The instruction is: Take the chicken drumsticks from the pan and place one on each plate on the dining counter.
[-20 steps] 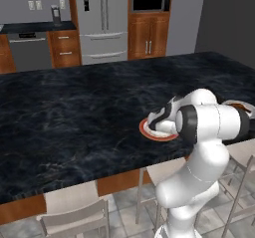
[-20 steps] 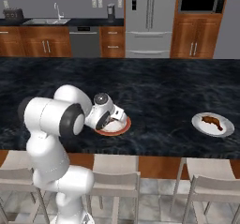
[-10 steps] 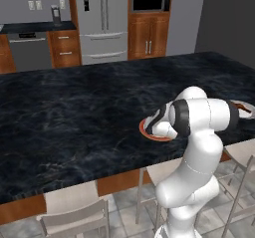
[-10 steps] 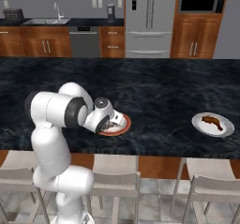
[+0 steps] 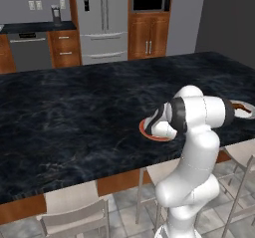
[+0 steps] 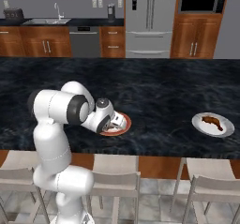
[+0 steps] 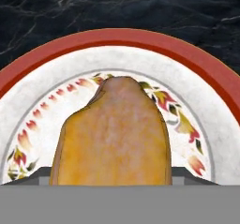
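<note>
The arm bends low over the near edge of the dining counter (image 6: 154,87), its hand pressed down onto the red-rimmed plate (image 6: 123,127) that sits close to that edge. In the right base view the gripper (image 6: 116,123) is right over the plate's middle, and in the left base view the white wrist covers most of the plate, leaving only a crescent of its rim (image 5: 147,133) showing on the left.

From the hand view, the golden-tan drumstick (image 7: 112,138) lies on the plate's white centre, inside a ring of painted leaf marks, with the wide red rim (image 7: 140,39) arching beyond it and black veined marble past that. The drumstick fills the space where the fingertips would be, so they are hidden — whether the gripper is clamping the meat or standing loose around it I cannot tell.

Well to the right along the same near side of the counter stands the plain white plate (image 6: 225,130), and the darker reddish-brown drumstick (image 6: 212,121) lies on it — apart from the arm. Pale chairs (image 6: 115,185) are tucked under the counter's near edge. Across the room stand a steel refrigerator (image 6: 149,19) and wooden cabinets (image 6: 194,35).
</note>
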Tool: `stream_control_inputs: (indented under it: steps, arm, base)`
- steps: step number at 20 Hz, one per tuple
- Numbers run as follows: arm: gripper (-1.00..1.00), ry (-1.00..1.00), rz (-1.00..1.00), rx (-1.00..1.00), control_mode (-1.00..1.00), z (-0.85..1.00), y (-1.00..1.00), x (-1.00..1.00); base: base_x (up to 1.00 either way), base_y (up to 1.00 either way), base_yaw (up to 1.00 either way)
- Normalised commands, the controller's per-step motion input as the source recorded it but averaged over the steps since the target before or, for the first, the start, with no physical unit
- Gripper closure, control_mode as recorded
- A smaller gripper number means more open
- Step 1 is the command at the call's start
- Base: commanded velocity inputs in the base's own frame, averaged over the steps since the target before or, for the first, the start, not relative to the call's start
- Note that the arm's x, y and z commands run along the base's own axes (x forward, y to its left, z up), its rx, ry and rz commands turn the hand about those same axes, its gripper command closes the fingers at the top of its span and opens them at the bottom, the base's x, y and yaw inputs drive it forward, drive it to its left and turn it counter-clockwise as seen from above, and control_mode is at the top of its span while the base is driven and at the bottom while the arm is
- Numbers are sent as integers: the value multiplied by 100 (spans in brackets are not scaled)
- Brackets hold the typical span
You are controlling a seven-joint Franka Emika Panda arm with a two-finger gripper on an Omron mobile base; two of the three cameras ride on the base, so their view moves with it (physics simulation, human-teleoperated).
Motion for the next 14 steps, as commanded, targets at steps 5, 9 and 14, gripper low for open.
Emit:
stream_control_inputs:
  steps: [5, 9, 14]
  arm:
    - [-100, 3, 0, 0, -100, -9, 0, 17]
    - [-100, -1, 0, 0, -100, 39, 0, -1]
    - [-100, 24, 0, -12, -100, 55, 1, 11]
  base:
    - [0, 0, 0]
    - [0, 0, 0]
    - [0, 0, 0]
